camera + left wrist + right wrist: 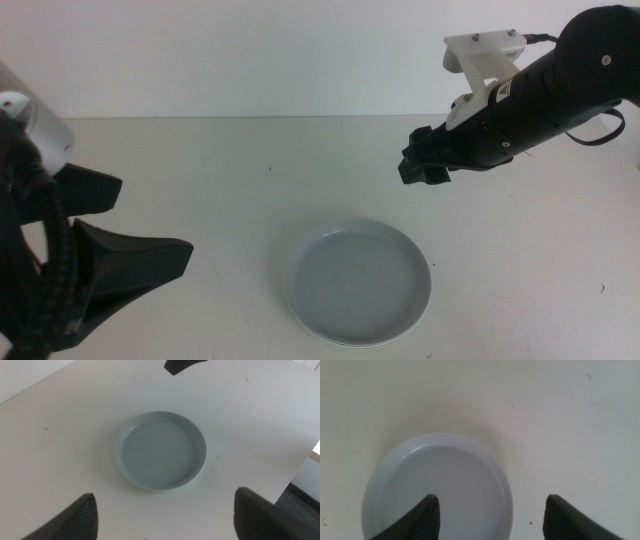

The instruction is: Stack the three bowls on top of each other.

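1. Middle view: I see one pale grey-blue bowl (358,282) low on the white surface (230,180), at about 6 o'clock from the centre. A thin white edge shows under its near rim, so it may sit on another bowl; I cannot tell for sure. My right hand (422,160) hangs in the air at 2 o'clock from the bowl, well apart from it; its opening I cannot judge here. A small label on that arm is too blurred to read. My left hand (130,235) sits at 9 o'clock, jaws spread wide, empty.

2. Left wrist view: the bowl (161,451) lies centred between my left hand's (165,515) widely parted jaws, untouched. A pale green sliver shows beneath its rim.

3. Right wrist view: my right hand's (490,515) jaws stand half open above the bowl (437,492), holding nothing.
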You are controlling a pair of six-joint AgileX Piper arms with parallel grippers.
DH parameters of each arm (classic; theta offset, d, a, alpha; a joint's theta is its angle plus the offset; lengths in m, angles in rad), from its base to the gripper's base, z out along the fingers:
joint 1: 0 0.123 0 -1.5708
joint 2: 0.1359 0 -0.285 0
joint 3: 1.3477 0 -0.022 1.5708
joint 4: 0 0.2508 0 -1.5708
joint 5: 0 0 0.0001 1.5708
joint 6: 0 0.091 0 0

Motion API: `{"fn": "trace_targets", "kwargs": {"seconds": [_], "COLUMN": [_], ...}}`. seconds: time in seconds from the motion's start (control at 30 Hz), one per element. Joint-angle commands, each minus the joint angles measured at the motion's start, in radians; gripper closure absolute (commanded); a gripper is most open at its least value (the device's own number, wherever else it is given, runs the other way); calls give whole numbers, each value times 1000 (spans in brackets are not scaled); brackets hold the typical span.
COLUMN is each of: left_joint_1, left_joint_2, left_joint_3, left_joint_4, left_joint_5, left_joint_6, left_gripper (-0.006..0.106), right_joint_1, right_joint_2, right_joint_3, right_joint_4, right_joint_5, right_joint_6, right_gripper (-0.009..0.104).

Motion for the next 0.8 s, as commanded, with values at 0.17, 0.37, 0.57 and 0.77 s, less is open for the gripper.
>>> {"fn": "trace_targets", "kwargs": {"seconds": [0.17,0.37,0.57,0.77], "left_joint_1": [-4,-4,40,215], "left_joint_2": [25,185,415,519], "left_joint_3": [-27,-45,-200,-308], "left_joint_4": [32,254,292,237], "left_joint_5": [-191,-353,-360,-347], "left_joint_6": [0,-224,-229,-201], "left_gripper": [7,7,7,7], "right_joint_1": [0,-10,-71,-181], "right_joint_2": [-45,-83,-172,-251], "right_joint_3": [-36,-42,-42,-42], "right_joint_4": [86,81,71,-24], "right_joint_5": [-55,-59,-90,24], "right_joint_6": [19,54,79,77], "right_gripper": [43,43,43,43]}}
